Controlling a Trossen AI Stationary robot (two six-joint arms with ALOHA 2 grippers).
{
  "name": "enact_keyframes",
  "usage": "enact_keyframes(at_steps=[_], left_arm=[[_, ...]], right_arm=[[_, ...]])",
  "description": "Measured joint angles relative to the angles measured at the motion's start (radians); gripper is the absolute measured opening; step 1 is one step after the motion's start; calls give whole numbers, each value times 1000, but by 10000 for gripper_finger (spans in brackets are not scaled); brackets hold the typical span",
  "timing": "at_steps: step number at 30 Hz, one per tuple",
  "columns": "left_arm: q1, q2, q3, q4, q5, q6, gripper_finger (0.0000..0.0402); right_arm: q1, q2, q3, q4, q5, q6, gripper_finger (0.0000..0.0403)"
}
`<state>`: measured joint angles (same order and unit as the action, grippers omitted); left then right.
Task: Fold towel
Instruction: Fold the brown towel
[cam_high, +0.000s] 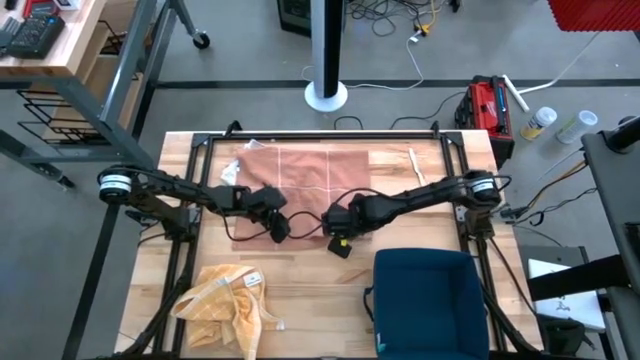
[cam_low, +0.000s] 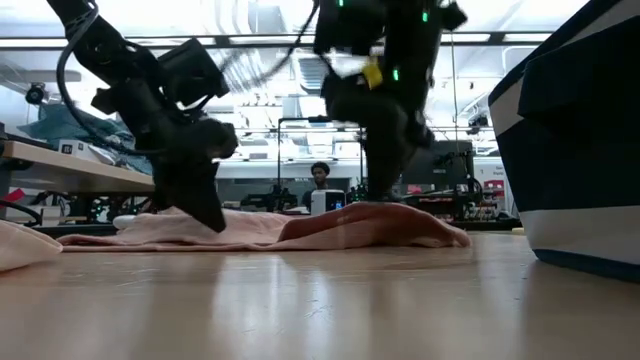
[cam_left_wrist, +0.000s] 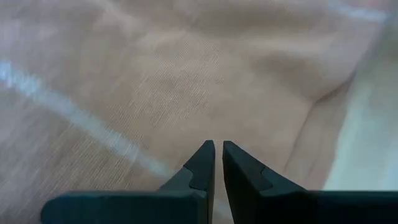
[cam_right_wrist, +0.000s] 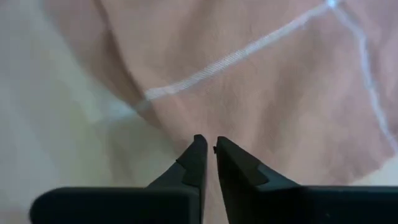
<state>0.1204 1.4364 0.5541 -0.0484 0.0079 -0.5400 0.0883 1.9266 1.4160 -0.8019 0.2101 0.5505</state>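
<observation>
Two dark jointed arms with white-ringed shoulder joints, black looping cables, pointed dark jaws, a yellow tag.

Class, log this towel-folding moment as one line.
left gripper: shut above towel | right gripper: nearly shut above towel | towel: near edge free

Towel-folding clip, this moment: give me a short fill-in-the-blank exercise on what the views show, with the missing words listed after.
1. Both grippers, left gripper and right gripper, are above the near edge of the ____ towel.
2. The crumpled cloth at the table's near left is ____ in colour.
3. The fingers of both grippers are nearly ____.
4. The bin at the table's near right is dark ____.

Missing words: pink; yellow; shut; blue
</observation>
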Motion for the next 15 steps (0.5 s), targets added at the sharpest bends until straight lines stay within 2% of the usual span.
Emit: enact_keyframes(at_steps=[2,5,8,15], left_arm=[[0,0,0,-43,-14,0,23],[0,0,-1,-117,-62,-8,21],[0,-2,1,-159,-92,-24,21],[0,-4,6,-176,-97,-30,21]], right_arm=[[-5,34,-16,-12,-25,-1,14],[-10,76,-36,-4,-137,-31,2],[-12,84,-41,-6,-207,-55,3],[-10,-11,-45,-27,-115,-29,1]])
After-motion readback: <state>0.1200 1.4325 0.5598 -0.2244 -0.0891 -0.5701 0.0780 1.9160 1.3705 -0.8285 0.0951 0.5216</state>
